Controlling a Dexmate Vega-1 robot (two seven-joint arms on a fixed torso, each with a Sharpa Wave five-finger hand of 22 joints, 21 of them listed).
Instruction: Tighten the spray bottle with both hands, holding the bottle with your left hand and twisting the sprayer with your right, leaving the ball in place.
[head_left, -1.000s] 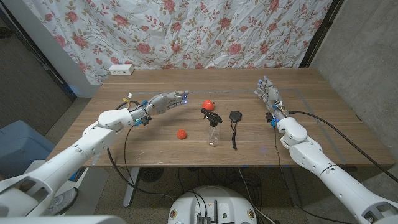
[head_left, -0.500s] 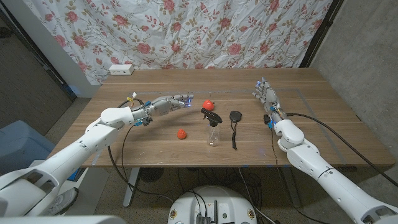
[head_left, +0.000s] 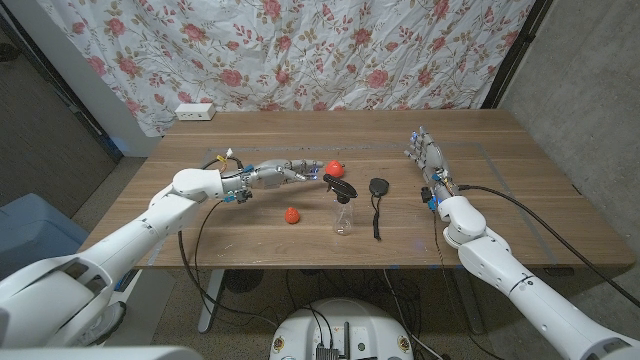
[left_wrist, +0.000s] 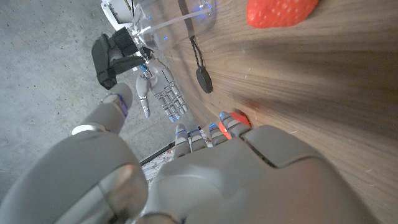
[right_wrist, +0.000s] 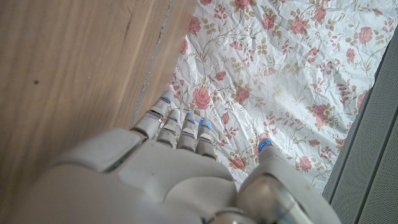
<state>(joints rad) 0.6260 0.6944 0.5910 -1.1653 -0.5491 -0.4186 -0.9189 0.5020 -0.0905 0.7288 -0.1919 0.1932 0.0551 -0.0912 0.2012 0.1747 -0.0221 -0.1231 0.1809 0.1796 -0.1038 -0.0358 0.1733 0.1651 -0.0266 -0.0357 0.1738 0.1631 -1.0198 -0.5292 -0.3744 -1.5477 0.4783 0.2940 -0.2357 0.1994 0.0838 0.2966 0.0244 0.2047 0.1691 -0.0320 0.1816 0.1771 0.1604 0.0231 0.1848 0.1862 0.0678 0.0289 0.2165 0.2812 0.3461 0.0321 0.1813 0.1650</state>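
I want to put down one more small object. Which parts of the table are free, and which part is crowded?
Bare wood lies between the black strap object and the right hand, and along the back edge right of the white power strip. The middle is crowded: spray bottle, strawberry, red ball and the left hand sit close together.

So there's a wooden surface (head_left: 500, 190) with a flowery curtain (head_left: 300, 50) hanging behind it, white with red roses. A white power strip (head_left: 195, 112) sits at the far left edge of the surface. Around the middle there's a red strawberry-looking toy (head_left: 334, 166), and just to its right a small black round thing on a cord (head_left: 377, 188), with the cord trailing toward the near edge. Something blue (head_left: 30, 235) sits on the floor off to the left.
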